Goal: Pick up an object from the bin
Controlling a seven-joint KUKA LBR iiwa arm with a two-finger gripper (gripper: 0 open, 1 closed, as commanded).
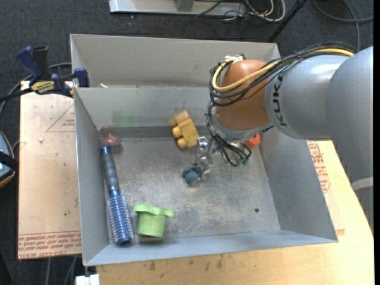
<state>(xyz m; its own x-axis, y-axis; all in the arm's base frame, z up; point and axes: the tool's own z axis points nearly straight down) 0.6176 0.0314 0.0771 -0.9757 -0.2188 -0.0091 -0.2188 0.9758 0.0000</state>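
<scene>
Nearest, in the lower left of the grey metal bin point(255, 209), a green plastic cup point(151, 221) sits just beside the bristled head of a blue hairbrush point(114, 195), whose handle runs up along the left wall. Toward the frame's centre lies a small dark blue-grey object point(192, 176). The end effector point(205, 162) is right at its upper right edge; whether it is open or closed cannot be told. Farther back, a yellow toy block point(184, 129) rests near the rear wall.
</scene>
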